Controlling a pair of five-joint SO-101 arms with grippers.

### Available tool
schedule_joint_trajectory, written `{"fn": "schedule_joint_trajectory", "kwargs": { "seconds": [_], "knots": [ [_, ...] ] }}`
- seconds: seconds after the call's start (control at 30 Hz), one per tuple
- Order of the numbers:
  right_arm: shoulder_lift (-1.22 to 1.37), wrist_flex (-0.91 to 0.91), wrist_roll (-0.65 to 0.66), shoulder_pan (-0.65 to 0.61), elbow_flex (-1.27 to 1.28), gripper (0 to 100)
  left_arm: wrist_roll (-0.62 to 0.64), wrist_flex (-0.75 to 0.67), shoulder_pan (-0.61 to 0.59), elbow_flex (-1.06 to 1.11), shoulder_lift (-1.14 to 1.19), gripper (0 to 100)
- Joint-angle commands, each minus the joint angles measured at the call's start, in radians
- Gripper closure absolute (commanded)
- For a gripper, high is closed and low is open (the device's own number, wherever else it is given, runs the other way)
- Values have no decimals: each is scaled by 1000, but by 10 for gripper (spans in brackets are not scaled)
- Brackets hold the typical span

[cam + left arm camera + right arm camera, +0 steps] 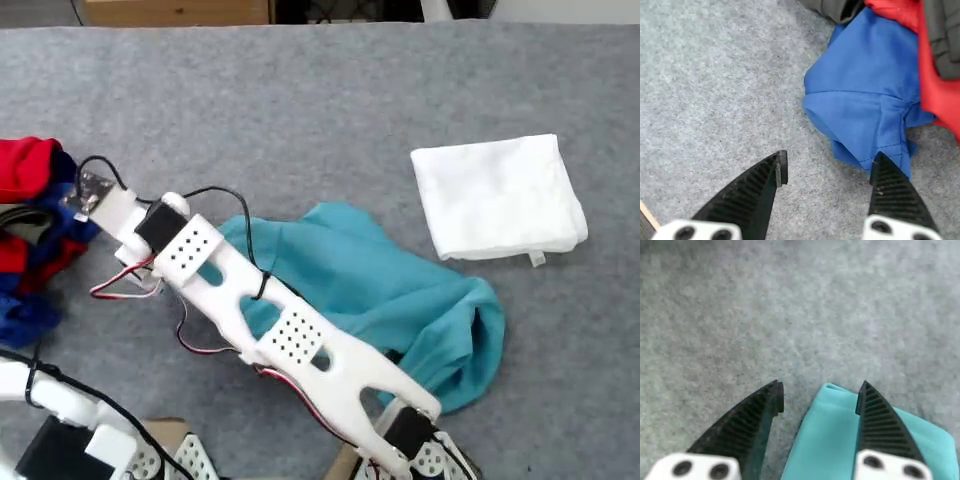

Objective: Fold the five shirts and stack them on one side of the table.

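Note:
A crumpled teal shirt lies in the middle of the grey table. To its right sits a folded white shirt. At the left edge is a heap of red, dark grey and blue shirts. A long white arm stretches from the front right across the teal shirt towards that heap. My right gripper is open, with a corner of the teal shirt between its fingers. My left gripper is open over the table, one finger at the blue shirt's hem, with red cloth beyond.
Part of another white arm shows at the front left corner. Loose red and black cables hang beside the long arm. A wooden edge runs behind the table's far side. Grey felt lies between the teal shirt and the far edge.

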Motion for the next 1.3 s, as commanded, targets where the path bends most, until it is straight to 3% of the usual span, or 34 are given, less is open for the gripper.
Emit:
{"fn": "schedule_joint_trajectory", "kwargs": {
  "seconds": [0.0, 0.13, 0.4, 1.27],
  "knots": [
    [-15, 25, -26, -3, -54, 795, -6, -3, -5, -4, -6, 719],
    [-15, 26, -32, 2, -54, 892, -6, -3, -5, -4, -6, 719],
    [-13, 28, -95, 9, -47, 808, -6, -3, -5, -4, -6, 719],
    [-5, -64, -129, 52, 232, 809, -6, -3, -4, -2, -6, 719]
  ]
}}
